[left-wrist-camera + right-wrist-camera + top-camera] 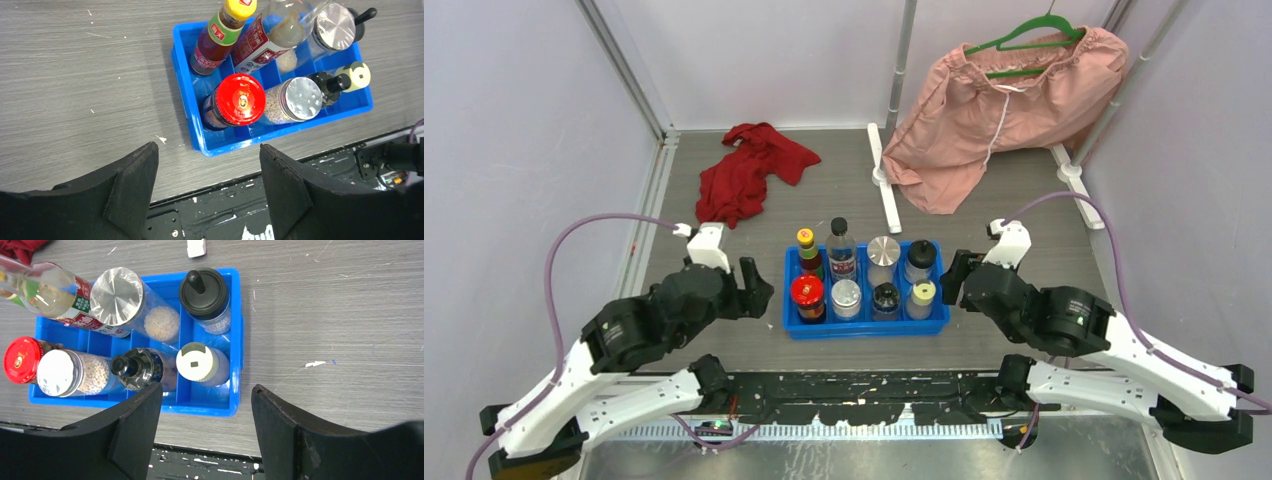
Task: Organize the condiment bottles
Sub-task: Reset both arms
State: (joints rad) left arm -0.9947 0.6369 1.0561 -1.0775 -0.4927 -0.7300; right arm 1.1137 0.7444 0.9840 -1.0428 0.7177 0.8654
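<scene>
Several condiment bottles stand in two rows in the compartments of a blue tray (866,330). The far row holds a yellow-capped sauce bottle (807,247), a clear black-capped bottle (840,248), a silver-lidded jar (883,254) and a black-lidded shaker (919,259). The near row holds a red-capped jar (807,295), a silver-capped jar (846,296), a dark bottle (885,298) and a beige-capped bottle (922,296). My left gripper (759,288) is open and empty just left of the tray. My right gripper (951,277) is open and empty just right of it. Both wrist views show the tray, in the left wrist view (220,143) and in the right wrist view (210,407).
A red cloth (749,170) lies at the back left. Pink shorts on a green hanger (999,105) hang at the back right over a white rack base (884,180). A black strip (864,395) runs along the table's near edge.
</scene>
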